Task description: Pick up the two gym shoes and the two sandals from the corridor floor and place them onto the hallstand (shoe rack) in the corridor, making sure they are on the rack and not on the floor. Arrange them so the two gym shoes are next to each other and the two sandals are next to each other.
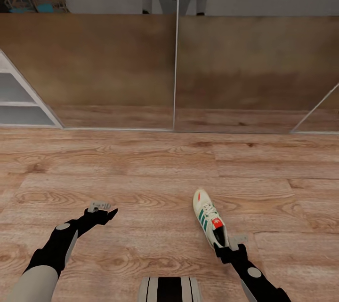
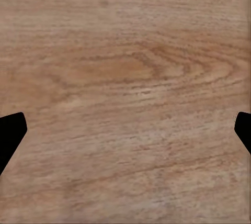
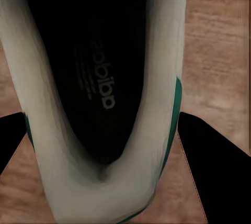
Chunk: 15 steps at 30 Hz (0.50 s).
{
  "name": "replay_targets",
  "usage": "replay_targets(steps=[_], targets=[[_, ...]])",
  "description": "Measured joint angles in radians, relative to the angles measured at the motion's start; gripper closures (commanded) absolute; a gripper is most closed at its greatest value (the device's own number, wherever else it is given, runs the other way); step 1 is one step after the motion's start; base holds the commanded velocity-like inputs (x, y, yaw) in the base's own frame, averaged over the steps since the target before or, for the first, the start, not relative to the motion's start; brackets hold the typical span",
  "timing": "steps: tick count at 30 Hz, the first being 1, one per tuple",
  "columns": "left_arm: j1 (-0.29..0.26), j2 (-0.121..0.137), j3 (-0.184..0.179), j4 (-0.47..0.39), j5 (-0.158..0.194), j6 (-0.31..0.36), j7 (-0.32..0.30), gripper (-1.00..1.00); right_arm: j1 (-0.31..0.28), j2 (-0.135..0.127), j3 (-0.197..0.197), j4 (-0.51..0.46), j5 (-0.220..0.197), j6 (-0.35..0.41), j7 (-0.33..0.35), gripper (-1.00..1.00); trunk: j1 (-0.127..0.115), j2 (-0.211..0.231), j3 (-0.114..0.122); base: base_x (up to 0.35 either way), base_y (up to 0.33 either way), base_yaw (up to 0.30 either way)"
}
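Mirrored "adidas" print lines the gym shoe's dark insole.

Gym shoe on corridor floor, hallstand far left.

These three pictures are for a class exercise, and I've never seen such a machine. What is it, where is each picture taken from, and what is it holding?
It is a simulated two-armed robot. The large picture comes from a camera on its head, looking down at a wood-plank floor. Its reflection shows in the mirrored doors ahead. The other two pictures come from cameras near each gripper. The left gripper hangs open over bare floor. The right gripper sits at the heel of a white gym shoe with green stripes, one finger on each side; its wrist camera looks into the shoe's dark opening. Whether it already squeezes the shoe is unclear.
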Motion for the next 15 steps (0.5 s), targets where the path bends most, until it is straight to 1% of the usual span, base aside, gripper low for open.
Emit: replay_targets(steps=[5,6,8,11,12,15], targets=[[0.030,0.005,0.001,0.000,0.005,-0.005,0.001,-1.00,0.000,0.000,-0.002,-0.001,-0.001,-0.002,-0.001,1.00,-0.002,0.001,0.019,0.000,0.000,0.000],[0.061,0.009,0.005,0.001,0.020,-0.031,0.007,-1.00,0.000,-0.001,-0.002,0.000,-0.001,-0.003,-0.001,1.00,-0.003,0.001,0.023,0.000,0.000,0.000],[0.080,0.010,0.013,0.001,0.030,-0.048,0.009,-1.00,0.000,-0.001,-0.002,0.001,-0.001,-0.003,-0.001,1.00,-0.004,0.002,0.031,0.000,0.000,0.000],[0.098,0.010,0.027,0.001,0.036,-0.063,0.009,-1.00,0.000,-0.001,-0.002,0.003,-0.001,-0.003,-0.001,1.00,-0.005,0.003,0.043,0.000,0.000,-0.014],[0.132,0.011,0.059,0.001,0.039,-0.087,0.010,-1.00,0.000,-0.003,-0.002,0.005,-0.001,-0.008,0.000,1.00,-0.005,0.003,0.047,0.000,0.000,-0.051],[0.163,0.011,0.090,0.000,0.042,-0.121,0.009,-1.00,0.000,-0.004,-0.001,0.007,0.000,-0.031,0.000,1.00,-0.007,0.003,0.062,0.000,0.000,-0.069]])
